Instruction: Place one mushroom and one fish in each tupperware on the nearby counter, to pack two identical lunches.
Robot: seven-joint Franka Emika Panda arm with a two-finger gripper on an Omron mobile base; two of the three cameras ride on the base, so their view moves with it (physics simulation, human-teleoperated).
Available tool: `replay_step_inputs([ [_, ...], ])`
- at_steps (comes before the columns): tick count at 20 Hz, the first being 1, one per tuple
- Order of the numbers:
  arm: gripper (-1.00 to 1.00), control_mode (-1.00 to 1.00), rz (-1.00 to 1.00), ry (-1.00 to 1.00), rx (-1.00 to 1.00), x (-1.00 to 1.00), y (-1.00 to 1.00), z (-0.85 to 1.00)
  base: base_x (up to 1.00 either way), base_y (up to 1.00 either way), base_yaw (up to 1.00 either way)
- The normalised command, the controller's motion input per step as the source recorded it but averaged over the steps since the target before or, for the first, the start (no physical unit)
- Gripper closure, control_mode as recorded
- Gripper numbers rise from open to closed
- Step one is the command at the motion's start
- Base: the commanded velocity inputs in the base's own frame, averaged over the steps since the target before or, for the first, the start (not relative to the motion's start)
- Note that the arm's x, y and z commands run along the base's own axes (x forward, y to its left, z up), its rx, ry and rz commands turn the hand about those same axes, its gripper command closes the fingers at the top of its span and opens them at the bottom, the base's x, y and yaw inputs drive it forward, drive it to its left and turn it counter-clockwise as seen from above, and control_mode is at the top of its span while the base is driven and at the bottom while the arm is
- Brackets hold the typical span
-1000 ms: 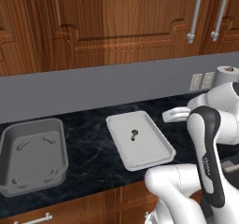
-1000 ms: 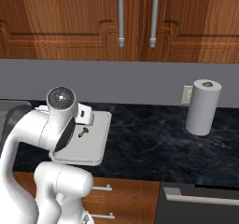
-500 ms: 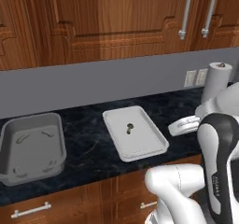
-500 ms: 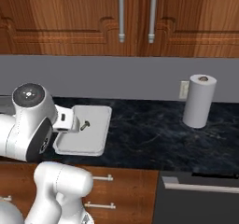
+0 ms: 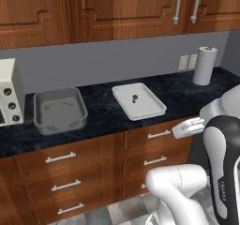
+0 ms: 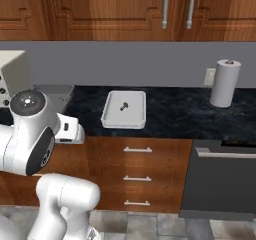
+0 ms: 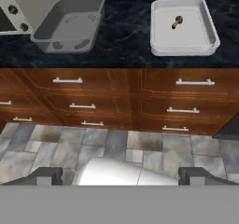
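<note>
A: The black marble counter [image 5: 101,104] now sits farther off than a second ago; the base has backed away, so the whole view has shifted.

B: And the gripper [image 7: 121,174]?

A: Jaws apart, empty, high over the floor. Far ahead of it, one mushroom [image 7: 177,21] lies in the off-white tray [image 7: 184,45]; the grey tub [image 7: 70,17], ahead to its left, looks empty.

B: So it probably leaves to fetch more.

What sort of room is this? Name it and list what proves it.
A home kitchen, rendered rather than real. Proof: a black marble-look counter over wooden drawers with steel bar handles, wall cabinets above, and a paper towel roll standing beside a wall outlet.
</note>
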Motion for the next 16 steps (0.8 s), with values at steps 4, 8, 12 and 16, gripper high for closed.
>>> replay_step_inputs([
  [4,-1.00,1.00,0.00,0.00,0.00,0.00,0.00,0.00,-0.48,1.00,0.00],
  [8,-1.00,1.00,0.00,0.00,0.00,0.00,0.00,0.00,-0.03,1.00,0.00],
  [12,-1.00,1.00,0.00,0.00,0.00,0.00,0.00,0.00,0.00,1.00,0.00],
  [16,-1.00,1.00,0.00,0.00,0.00,0.00,0.00,0.00,-0.03,1.00,0.01],
])
